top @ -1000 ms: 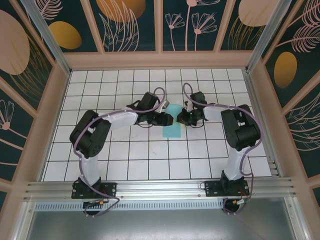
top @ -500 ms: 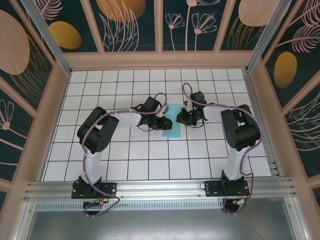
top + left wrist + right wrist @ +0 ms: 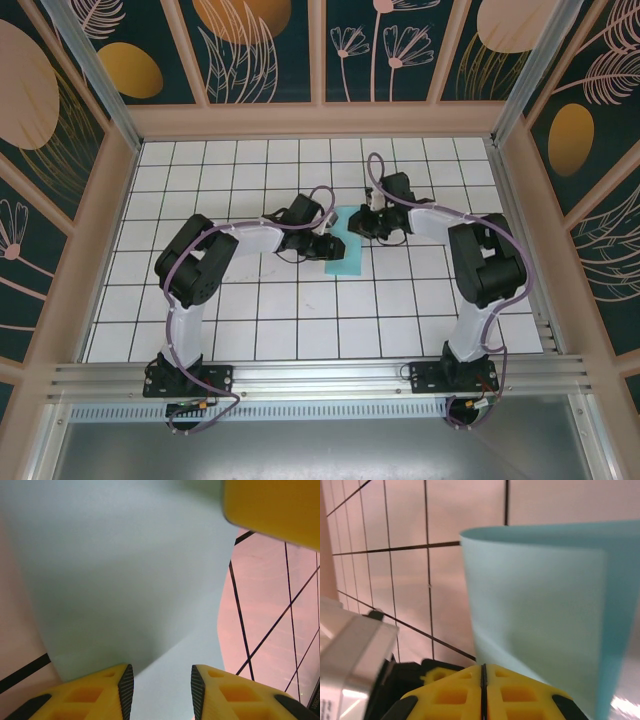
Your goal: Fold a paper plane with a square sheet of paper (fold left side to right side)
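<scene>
Roughly mid-counter (image 3: 250,300), a bit toward far side: turquoise sheet (image 3: 346,250), already folded to a narrow strip, long axis near-to-far, lying between both grippers.

Top cam: left gripper (image 3: 328,247) at strip's left edge, touching or just over it, can't tell which. Right gripper (image 3: 362,222) at strip's far right corner. Arms bent inward from L and R, meeting at sheet.

L wrist cam: sheet (image 3: 125,580) spread wide across frame, pale, curved, w/ soft shadow through the middle; upper layer seemingly lifted off counter (image 3: 270,630). Left gripper (image 3: 162,690) w/ jaws apart, clear gap, nothing clamped; sheet running on under that gap. Yellow fingers (image 3: 95,695) w/ black pads on inner faces. Top right: another yellow finger (image 3: 270,510), the right gripper's, over sheet's far edge.

R wrist cam: right gripper (image 3: 483,690) w/ jaws pressed tight, just a thin seam between yellow fingers (image 3: 530,695). Sheet (image 3: 540,605) rising straight out from behind fingertips, so looks pinched at its edge. Doubled layer visible along right side, darker band there; rounded fold down left side. Gridded counter (image 3: 395,580) beyond, to left of sheet.
</scene>
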You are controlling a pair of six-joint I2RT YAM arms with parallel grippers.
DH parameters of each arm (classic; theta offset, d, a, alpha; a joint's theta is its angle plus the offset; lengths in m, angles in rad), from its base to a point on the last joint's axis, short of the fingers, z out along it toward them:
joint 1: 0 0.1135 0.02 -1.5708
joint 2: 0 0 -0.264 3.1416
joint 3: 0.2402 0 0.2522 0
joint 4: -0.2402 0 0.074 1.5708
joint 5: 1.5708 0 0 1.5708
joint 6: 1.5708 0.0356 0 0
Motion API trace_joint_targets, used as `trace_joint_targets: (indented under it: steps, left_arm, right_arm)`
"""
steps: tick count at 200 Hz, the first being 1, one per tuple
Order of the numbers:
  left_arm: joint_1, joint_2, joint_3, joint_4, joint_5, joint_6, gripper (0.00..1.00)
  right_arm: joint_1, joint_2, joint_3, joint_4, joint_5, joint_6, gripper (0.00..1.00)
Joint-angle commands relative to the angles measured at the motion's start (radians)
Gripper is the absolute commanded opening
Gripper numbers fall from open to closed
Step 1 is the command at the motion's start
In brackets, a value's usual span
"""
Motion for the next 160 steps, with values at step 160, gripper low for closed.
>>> trace_joint_targets:
  steps: [160]
  left_arm:
    - [-0.018,0.045,-0.039,-0.062,-0.06,0.018,0.38]
  right_arm:
    - [0.045,0.259,0.17,0.032,0.056,-0.004,0.11]
